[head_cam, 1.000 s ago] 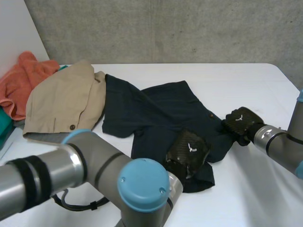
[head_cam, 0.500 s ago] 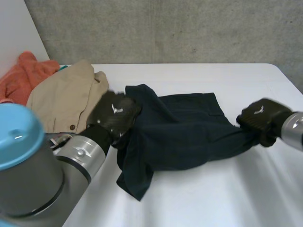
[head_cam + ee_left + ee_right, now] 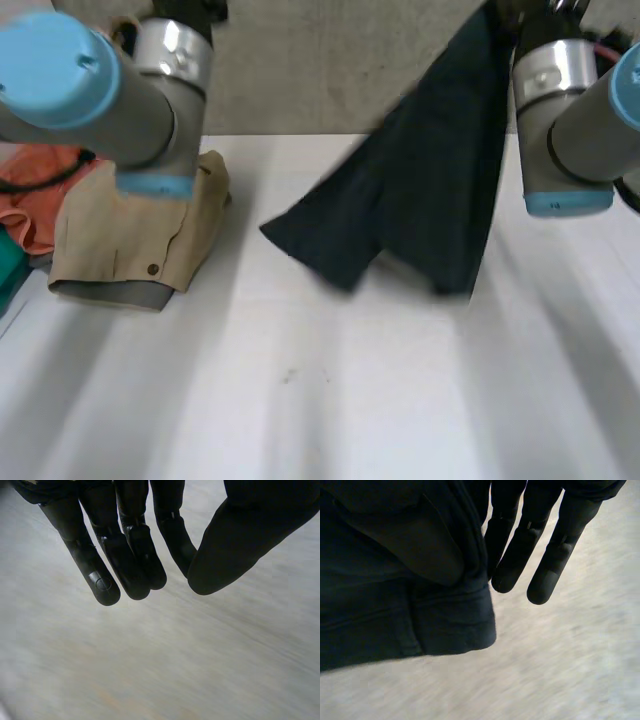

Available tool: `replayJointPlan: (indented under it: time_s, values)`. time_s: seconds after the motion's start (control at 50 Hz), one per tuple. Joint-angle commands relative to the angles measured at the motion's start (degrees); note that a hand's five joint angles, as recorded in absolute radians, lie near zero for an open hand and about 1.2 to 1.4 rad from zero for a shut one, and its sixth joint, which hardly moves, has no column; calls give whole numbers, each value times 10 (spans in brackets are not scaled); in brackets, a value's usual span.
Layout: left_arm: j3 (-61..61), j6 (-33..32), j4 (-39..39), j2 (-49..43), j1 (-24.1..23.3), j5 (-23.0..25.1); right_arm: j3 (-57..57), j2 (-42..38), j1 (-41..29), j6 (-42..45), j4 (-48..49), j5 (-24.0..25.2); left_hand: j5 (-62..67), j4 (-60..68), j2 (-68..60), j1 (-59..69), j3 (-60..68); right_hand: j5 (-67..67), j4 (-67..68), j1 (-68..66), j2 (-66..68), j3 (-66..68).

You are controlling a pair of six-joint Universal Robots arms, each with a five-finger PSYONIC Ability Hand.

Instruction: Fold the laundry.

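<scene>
Since the picture half a second ago, the dark blue shorts have left the table (image 3: 350, 400), where they lay stretched between both hands right next to the beige jacket (image 3: 135, 235). They now hang in the air from the raised right arm (image 3: 560, 110), and the left hand has let go of them and risen too. In the head view the shorts drop in a long slanted fold, with their left corner reaching towards the jacket but clear of it, leaving a strip of bare table between the two. In the right wrist view a hemmed edge of the shorts (image 3: 395, 610) is caught at the thumb side of the right hand (image 3: 520, 555). The hand's other fingers stretch straight and bare just beside the cloth, above the table. The left arm (image 3: 110, 90) is lifted above the jacket. Its left hand (image 3: 125, 545) shows straight fingers held close together, the thumb's tip meeting the index finger, and nothing between them, with the grey wall behind. The jacket lies flat on the table, and an orange cloth (image 3: 40, 195) sits just beyond it, on the side away from the shorts.
</scene>
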State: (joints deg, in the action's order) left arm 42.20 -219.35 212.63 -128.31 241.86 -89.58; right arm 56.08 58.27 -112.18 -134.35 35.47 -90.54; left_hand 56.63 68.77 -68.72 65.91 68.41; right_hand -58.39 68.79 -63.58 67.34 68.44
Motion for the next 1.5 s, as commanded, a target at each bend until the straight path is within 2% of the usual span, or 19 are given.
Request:
replayJointPlan:
  time_s: [0.02, 0.08, 0.1, 0.12, 0.14, 0.28, 0.4, 0.52, 0.82, 0.94, 1.02, 1.04, 1.06, 1.1, 1.2, 1.26, 1.3, 1.38, 1.5]
  values:
    - [71, 20, -20, 24, -4, -6, 7, 5, -21, -5, -104, -4, 134, 112, -113, 141, 116, -116, 112, -164, 127, 116]
    - [147, 52, -61, 44, -24, -7, 39, 11, -26, -11, -157, -1, 134, 112, -113, 141, 116, -116, 112, -164, 127, 116]
    - [167, 66, -68, 50, -27, -8, 56, 15, -26, -14, -161, -2, 54, 33, -33, 61, 36, -116, 112, -164, 127, 116]
    - [205, 96, -80, 62, -34, -9, 64, 17, -27, -14, -162, -2, -133, -155, 154, -126, -151, -116, 112, -164, 127, 116]
    - [225, 114, -85, 68, -37, -12, 72, 21, -27, -14, -163, -3, -175, -197, 196, -168, -193, -116, 112, -164, 127, 116]
    - [345, 291, -148, 90, -75, -53, 97, 55, -29, -14, -193, -3, -343, -365, 364, -336, -361, -116, 112, -164, 127, 116]
    - [386, 426, -226, 88, -100, -53, 97, 78, -40, -14, -242, -1, -404, -426, 425, -397, -422, -116, 112, -164, 127, 116]
    - [392, 528, -265, 84, -125, -50, 99, 107, -89, -16, -291, -5, -446, -468, 467, -439, -464, -116, 112, -164, 127, 116]
    - [356, 584, -230, 52, -166, -2, 128, 206, -161, -70, -369, -32, -477, -498, 498, -469, -494, -116, 112, -164, 127, 116]
    - [351, 654, -223, 32, -172, 5, 141, 223, -160, -80, -378, -35, -470, -491, 491, -463, -488, -116, 112, -164, 127, 116]
    - [354, 688, -223, 28, -172, 18, 148, 223, -157, -81, -378, -40, -302, -324, 323, -295, -320, -116, 112, -164, 127, 116]
    - [355, 690, -223, 28, -171, 19, 151, 223, -153, -81, -378, -44, -208, -230, 229, -201, -226, -116, 112, -164, 127, 116]
    - [358, 689, -223, 31, -170, 16, 153, 223, -153, -81, -378, -45, -3, -24, 24, 4, -21, -116, 112, -164, 127, 116]
    - [360, 687, -223, 37, -170, 9, 157, 222, -153, -79, -379, -46, 133, 112, -112, 140, 115, -116, 112, -164, 127, 116]
    - [367, 672, -236, 91, -154, -1, 177, 224, -129, -51, -411, -40, 134, 112, -113, 141, 116, -116, 112, -164, 127, 116]
    - [388, 613, -255, 157, -104, 4, 185, 225, -105, -34, -437, -37, 134, 112, -113, 141, 116, -116, 112, -164, 127, 116]
    - [394, 544, -277, 202, -71, 5, 192, 224, -90, -19, -464, -36, 134, 112, -113, 141, 116, -116, 112, -164, 127, 116]
    - [392, 424, -310, 238, -59, 6, 199, 218, -86, -13, -507, -34, 134, 112, -113, 141, 116, -116, 112, -164, 127, 116]
    - [367, 276, -329, 189, -58, 0, 205, 152, -87, -28, -510, -33, 134, 112, -113, 141, 116, -116, 112, -164, 127, 116]
